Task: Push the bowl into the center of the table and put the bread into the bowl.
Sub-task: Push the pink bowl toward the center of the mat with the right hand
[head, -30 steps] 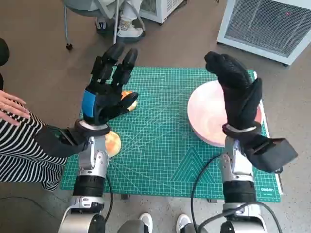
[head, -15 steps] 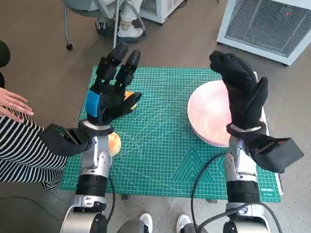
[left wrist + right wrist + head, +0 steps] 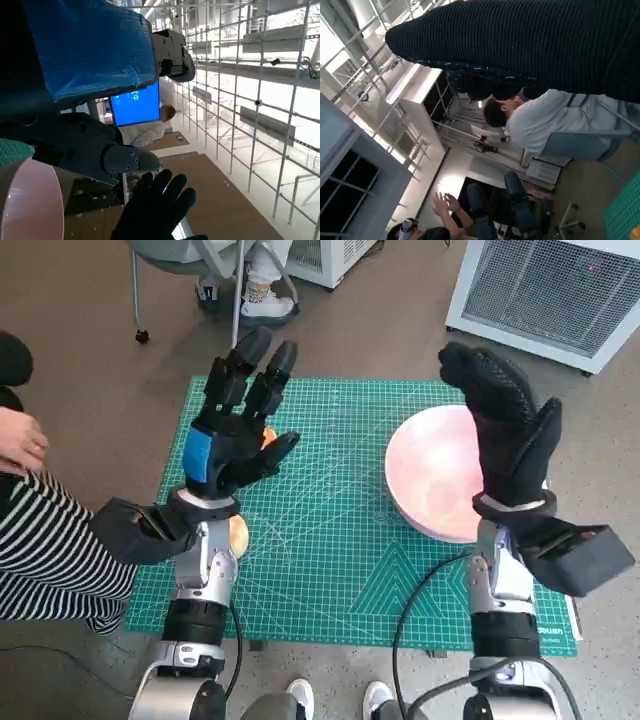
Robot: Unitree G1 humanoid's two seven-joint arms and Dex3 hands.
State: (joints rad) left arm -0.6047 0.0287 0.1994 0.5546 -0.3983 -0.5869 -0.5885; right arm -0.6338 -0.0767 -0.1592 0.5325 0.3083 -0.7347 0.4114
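A: Bowl first — where's it sit?
B: Pink, on the green mat, over on the robot's right side, not mid-mat. Right hand is up in front of its far-right edge, so that bit's covered in the head view.
A: Right hand got hold of anything?
B: No. Black glove, raised, palm side turned toward the bowl, fingers straight up & close together, thumb out to the side. Holds nothing. Whether it touches the rim, can't tell from above.
A: Bread?
B: Two orange-brown pieces on the left side of the mat. One bread roll peeks out just behind the left hand, mostly hidden. 2nd roll lies nearer the robot, just beside the left wrist, partly covered by the forearm.
A: Left hand state?
B: Lifted above the mat, blue tape facing the head cam, fingers spread & pointing away from the robot, thumb sticking out toward mat center. Empty.
A: Wrist cams add anything?
B: Left wrist view: blue tape & black fingers up close, a slice of the pink bowl at the edge, the gloved right hand w/ fingers apart. Right wrist view: glove as a dark band, people in the room behind; nothing on the bowl.
A: Anything else around?
B: A person in striped clothes at the robot's left, a white vented unit on the floor beyond the table, chair legs and shoes at the far side.
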